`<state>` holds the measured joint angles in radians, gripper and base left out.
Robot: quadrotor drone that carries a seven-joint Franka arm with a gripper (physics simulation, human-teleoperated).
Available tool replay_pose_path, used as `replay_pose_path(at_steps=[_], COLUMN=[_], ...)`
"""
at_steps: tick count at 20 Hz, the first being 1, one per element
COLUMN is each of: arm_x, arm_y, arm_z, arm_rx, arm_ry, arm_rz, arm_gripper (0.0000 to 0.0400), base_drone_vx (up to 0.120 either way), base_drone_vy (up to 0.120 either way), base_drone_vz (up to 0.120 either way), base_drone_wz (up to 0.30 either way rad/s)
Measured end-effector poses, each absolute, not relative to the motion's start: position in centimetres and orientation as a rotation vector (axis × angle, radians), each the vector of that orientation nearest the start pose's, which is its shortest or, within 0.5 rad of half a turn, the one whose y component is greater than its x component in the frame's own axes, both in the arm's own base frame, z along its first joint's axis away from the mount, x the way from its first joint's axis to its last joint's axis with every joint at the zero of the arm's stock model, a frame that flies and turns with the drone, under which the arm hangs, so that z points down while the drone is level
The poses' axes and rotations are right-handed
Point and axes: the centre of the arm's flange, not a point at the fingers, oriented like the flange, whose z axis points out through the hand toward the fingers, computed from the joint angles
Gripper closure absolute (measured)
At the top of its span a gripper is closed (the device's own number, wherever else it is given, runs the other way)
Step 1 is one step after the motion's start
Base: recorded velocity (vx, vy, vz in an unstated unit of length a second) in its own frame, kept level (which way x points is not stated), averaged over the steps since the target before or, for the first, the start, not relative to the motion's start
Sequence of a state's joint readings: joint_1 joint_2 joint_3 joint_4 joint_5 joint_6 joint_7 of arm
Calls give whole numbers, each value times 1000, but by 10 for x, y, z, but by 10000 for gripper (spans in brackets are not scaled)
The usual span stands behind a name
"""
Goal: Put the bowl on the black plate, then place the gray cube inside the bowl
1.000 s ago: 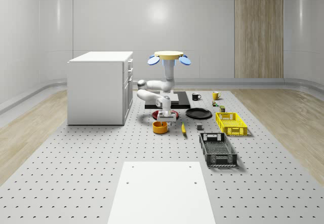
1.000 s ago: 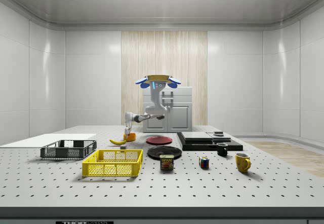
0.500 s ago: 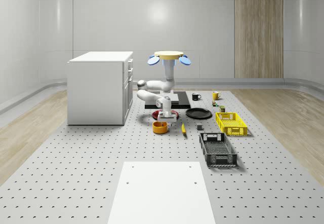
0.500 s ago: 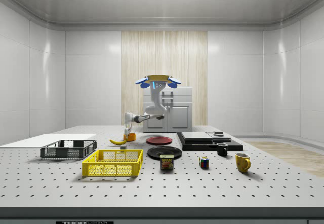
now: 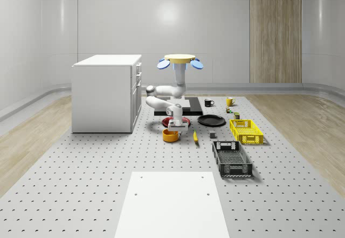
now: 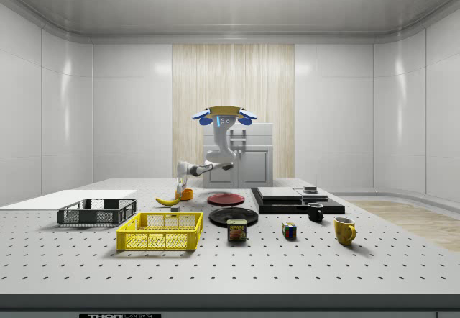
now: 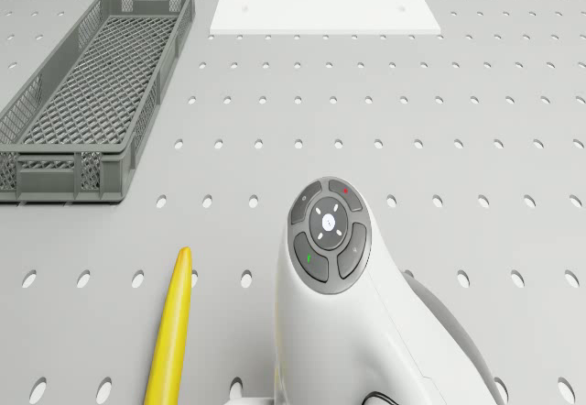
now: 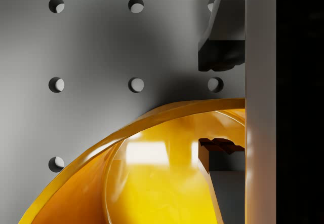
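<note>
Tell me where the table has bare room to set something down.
Bare table lies between the white cabinet and the orange bowl, and between that bowl and the white sheet. It is crowded around the black plate, yellow basket, gray crate and banana.

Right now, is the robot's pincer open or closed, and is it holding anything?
Pincer: open, one finger outside the orange bowl's rim and one inside it, not clamped yet.

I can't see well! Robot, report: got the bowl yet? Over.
Drone hovers. Gripper open, fingers astride bowl rim. Bowl on table, not gripped. Black plate free.
</note>
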<state>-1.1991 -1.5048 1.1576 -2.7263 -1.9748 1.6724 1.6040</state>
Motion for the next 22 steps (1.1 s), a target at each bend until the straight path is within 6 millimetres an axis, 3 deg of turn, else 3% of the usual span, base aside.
replay_pose_path(at_steps=[3, 8, 14, 19, 22], arm_x=[331, 331, 331, 331, 331], arm_y=[30, 30, 30, 30, 30], arm_z=[566, 561, 542, 536, 534], arm_rx=[1, 1, 1, 1, 1], arm_ry=[-2, -2, -2, -2, -2], arm_rz=[786, 786, 786, 786, 786], arm_gripper=[268, 291, 298, 299, 300], base_drone_vx=[0, 0, 0, -112, -120], base_drone_vy=[0, 0, 0, 120, 120], base_drone_vz=[0, 0, 113, 120, 0], base_drone_wz=[0, 0, 0, 0, 0])
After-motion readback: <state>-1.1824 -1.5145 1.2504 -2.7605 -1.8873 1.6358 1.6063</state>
